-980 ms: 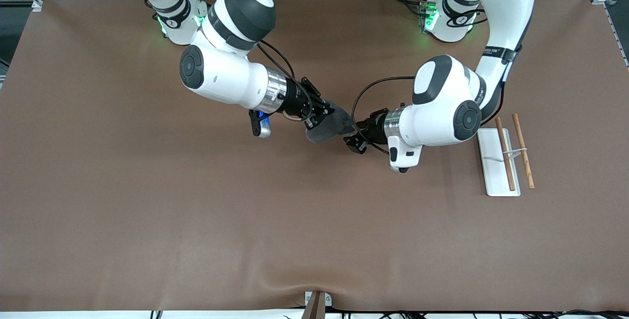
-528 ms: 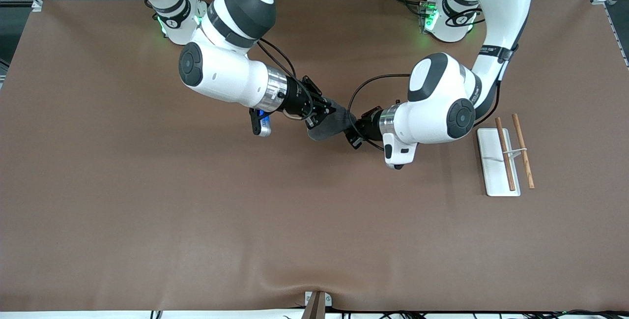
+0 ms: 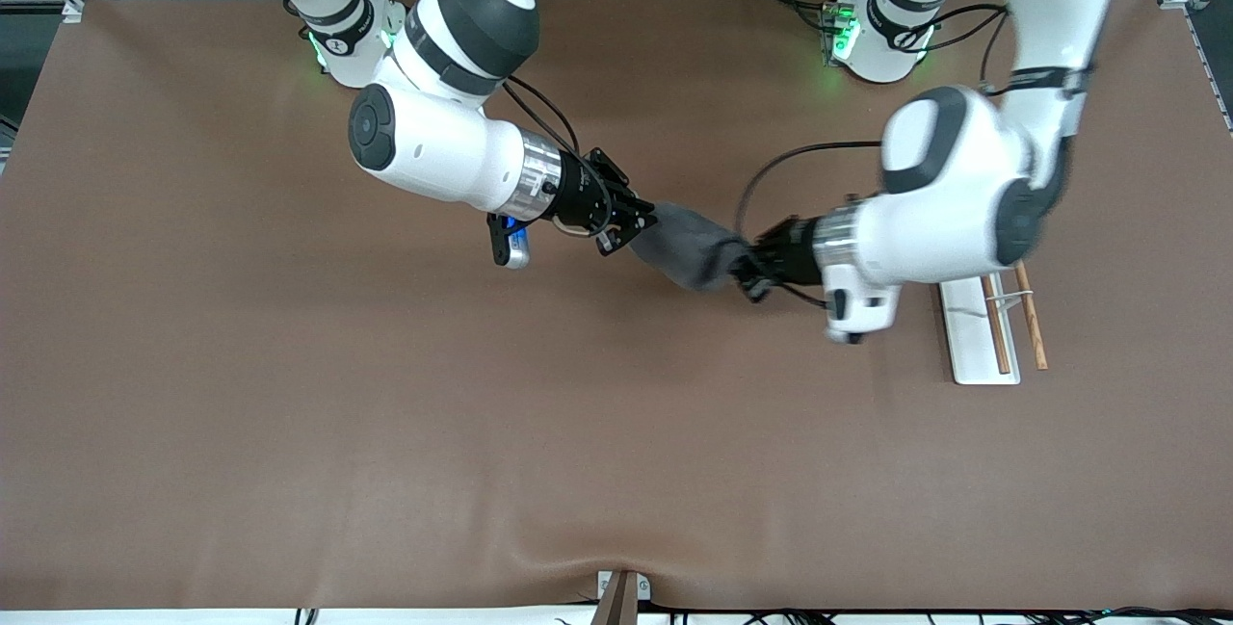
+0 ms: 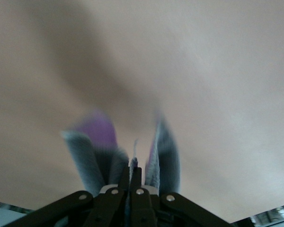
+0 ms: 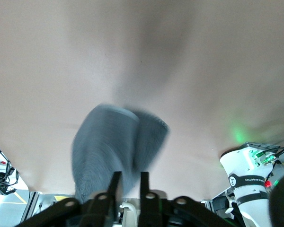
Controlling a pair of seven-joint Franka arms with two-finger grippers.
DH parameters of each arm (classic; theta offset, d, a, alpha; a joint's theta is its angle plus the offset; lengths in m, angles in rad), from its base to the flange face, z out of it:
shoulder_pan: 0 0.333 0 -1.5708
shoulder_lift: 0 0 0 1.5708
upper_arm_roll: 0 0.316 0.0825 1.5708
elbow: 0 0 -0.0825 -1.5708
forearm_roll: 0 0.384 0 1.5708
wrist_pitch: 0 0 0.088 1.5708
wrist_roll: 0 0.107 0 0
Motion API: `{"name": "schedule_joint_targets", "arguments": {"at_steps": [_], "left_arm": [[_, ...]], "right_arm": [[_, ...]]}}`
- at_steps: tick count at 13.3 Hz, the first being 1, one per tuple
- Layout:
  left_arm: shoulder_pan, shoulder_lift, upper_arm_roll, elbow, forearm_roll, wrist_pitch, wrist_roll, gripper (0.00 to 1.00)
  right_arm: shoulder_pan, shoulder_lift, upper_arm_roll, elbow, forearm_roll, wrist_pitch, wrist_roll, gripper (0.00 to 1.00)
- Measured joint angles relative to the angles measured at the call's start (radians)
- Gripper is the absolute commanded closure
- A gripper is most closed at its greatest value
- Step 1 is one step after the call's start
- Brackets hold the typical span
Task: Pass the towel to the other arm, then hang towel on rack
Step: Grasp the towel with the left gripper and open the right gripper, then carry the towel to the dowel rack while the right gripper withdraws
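Observation:
The dark grey towel (image 3: pixel 689 245) hangs in the air between my two grippers over the middle of the table. My left gripper (image 3: pixel 744 269) is shut on one end of it; in the left wrist view (image 4: pixel 133 170) the jaws pinch a fold, and grey cloth with a purple underside (image 4: pixel 92 142) spreads past them. My right gripper (image 3: pixel 638 225) is at the towel's other end; in the right wrist view (image 5: pixel 130 177) its jaws stand apart and the towel (image 5: pixel 104 146) lies just past the fingertips. The rack (image 3: pixel 971 341) stands toward the left arm's end, partly under the left arm.
The rack's two brown rods (image 3: pixel 1029 317) are held parallel above its white base. A brown mat (image 3: pixel 385 432) covers the table. The arm bases (image 3: pixel 877 38) stand at the table's edge farthest from the front camera.
The left arm has swung toward its own end of the table, drawing the towel with it and stretching it out from the right gripper. The right arm has stayed in place.

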Motion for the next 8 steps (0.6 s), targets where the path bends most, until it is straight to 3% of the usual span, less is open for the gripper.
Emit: {"name": "schedule_joint_targets", "arguments": {"at_steps": [3,8], "left_arm": [[0.128,-0.014,0.004,0.010,0.097,-0.162,0.223,1.00],[0.302,0.003,0.008,-0.002,0.288,-0.269,0.599,1.00]], "right_arm": [[-0.022,0.000,-0.018,0.001,-0.016,-0.063,-0.001,0.00],[-0.094,-0.003,-0.024,0.009,-0.167,-0.253,-0.088,0.00]]}}
